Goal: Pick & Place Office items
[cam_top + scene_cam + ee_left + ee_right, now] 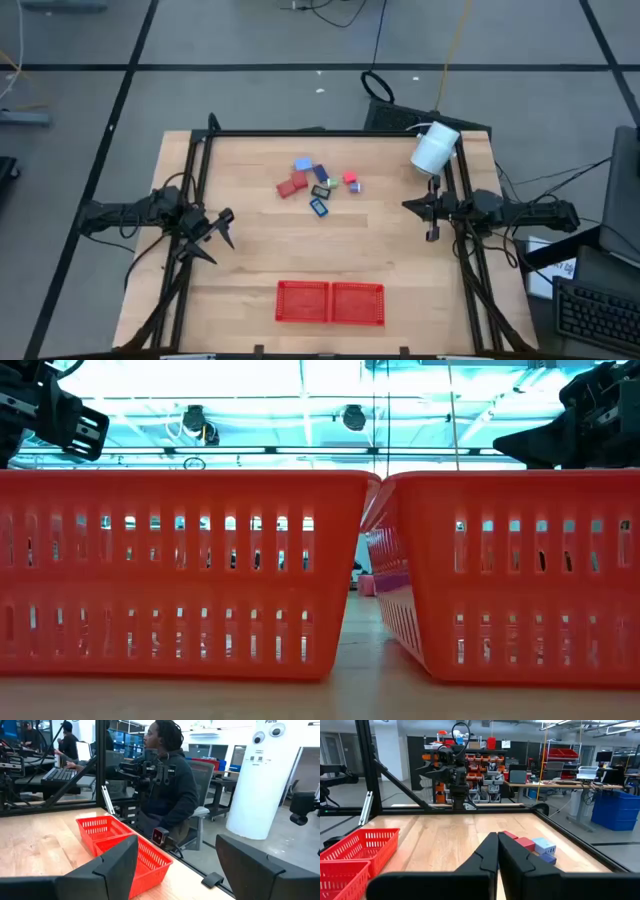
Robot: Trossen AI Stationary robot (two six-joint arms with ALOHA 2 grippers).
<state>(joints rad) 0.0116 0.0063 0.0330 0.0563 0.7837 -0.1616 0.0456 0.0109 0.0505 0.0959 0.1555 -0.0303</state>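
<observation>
In the low view the office items (320, 186) are hidden behind the red mesh trays (180, 570). Several are masked by the right gripper's fingers (492, 855) in its wrist view; from above, their shapes are too small to tell.

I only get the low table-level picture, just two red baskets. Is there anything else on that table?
Observer: Yes, a cluster of small office items lies at the far middle, beyond the red mesh trays.
Operator: Are the trays holding anything?
Observer: From above, both look empty.
Operator: Where are the arms?
Observer: The left tool waits open at the left edge; the right tool is shut at the right edge, below a white cylinder.
</observation>
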